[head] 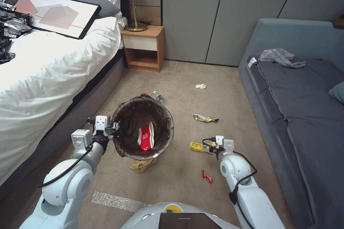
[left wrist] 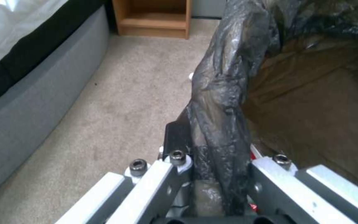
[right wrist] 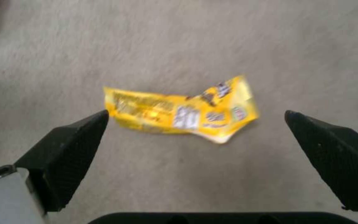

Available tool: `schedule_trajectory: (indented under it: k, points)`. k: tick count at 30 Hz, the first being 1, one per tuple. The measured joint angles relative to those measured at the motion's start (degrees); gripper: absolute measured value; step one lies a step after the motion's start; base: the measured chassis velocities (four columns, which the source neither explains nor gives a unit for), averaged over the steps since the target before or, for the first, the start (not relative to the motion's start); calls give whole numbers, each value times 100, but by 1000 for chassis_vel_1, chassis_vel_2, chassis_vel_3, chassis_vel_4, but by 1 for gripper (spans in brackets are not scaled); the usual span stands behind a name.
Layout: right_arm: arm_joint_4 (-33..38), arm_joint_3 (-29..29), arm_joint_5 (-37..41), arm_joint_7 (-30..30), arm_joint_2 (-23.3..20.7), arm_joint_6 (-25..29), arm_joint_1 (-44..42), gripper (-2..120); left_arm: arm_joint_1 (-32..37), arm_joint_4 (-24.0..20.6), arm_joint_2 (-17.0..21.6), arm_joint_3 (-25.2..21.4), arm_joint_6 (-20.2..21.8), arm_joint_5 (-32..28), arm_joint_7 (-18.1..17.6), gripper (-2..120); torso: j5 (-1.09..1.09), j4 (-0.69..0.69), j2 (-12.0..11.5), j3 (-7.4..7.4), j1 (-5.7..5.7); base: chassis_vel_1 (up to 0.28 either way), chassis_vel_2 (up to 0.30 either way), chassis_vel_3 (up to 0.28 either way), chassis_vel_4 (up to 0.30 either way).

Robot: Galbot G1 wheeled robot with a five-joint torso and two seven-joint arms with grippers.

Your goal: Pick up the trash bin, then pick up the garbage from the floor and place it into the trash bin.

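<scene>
Gripping the bag-lined rim of the trash bin [head: 143, 128], our left pincer [head: 114, 126] is clenched on the folded dark liner, as the left wrist view confirms, where the fingers [left wrist: 179, 146] sit on either side of the bunched plastic. We see the bin held beside the bed [head: 46, 71], its mouth facing the head camera, with 1 red-and-white snack packet [head: 146, 136] lying inside. A brown paper bag [head: 141, 165] lies on the carpet just below the bin, partly hidden by it.

Our right pincer [head: 209, 145] hangs over the yellow wrapper [head: 196, 146]; in the right wrist view its 2 black fingertips [right wrist: 75, 140] are spread wide, 1 on each side of the crumpled wrapper [right wrist: 183, 110], released and not touching it.

Other garbage is scattered on the floor: a small red packet [head: 207, 176] near the right arm, a dark foil wrapper [head: 205, 118] farther out, a white tissue wad [head: 200, 86] beyond that, and a clear plastic bottle [head: 158, 97] just behind the bin. A wooden nightstand [head: 143, 47] stands at the wall, and a grey sofa [head: 297, 107] lies along the right.
</scene>
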Motion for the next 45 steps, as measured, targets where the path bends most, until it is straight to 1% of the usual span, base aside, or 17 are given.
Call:
schedule_trajectory:
  k: [1,4,11,14,19,29,38,45]
  points:
    - [0,0,0,0,0,0,0,100,0,0,0,0,0,0,0,0,0,0,0,0,0,0,0,0,0]
    - [-542,-178,78,-63,-16,32,145,100,-2,15,-6,2,5,1,2,0,0,0,0,0,0,0,0,0,0]
    - [-1009,-268,-140,-126,63,64,102,100,-7,36,-25,-40,4,5,16,0,0,0,0,0,0,0,0,0,0]
    - [-1070,-278,-182,-124,77,69,47,100,-8,50,-25,-44,3,6,22,0,0,0,0,0,0,0,0,0,0]
    - [-1194,-268,-487,-122,114,86,-207,100,-28,96,-57,-25,-7,35,56,0,0,-1,0,0,0,0,0,0,0]
    - [-1215,-247,-670,-117,172,95,-483,100,-39,129,-58,-10,-34,58,95,0,0,-1,1,0,0,0,0,0,0]
    - [-1260,-313,-777,-116,236,111,-564,100,-37,136,-68,4,-55,82,122,0,0,-1,1,0,0,0,0,0,0]
    - [-1450,-383,-875,-127,276,311,-577,100,-37,142,-73,2,-75,104,138,0,-4,-2,1,0,0,0,0,0,0]
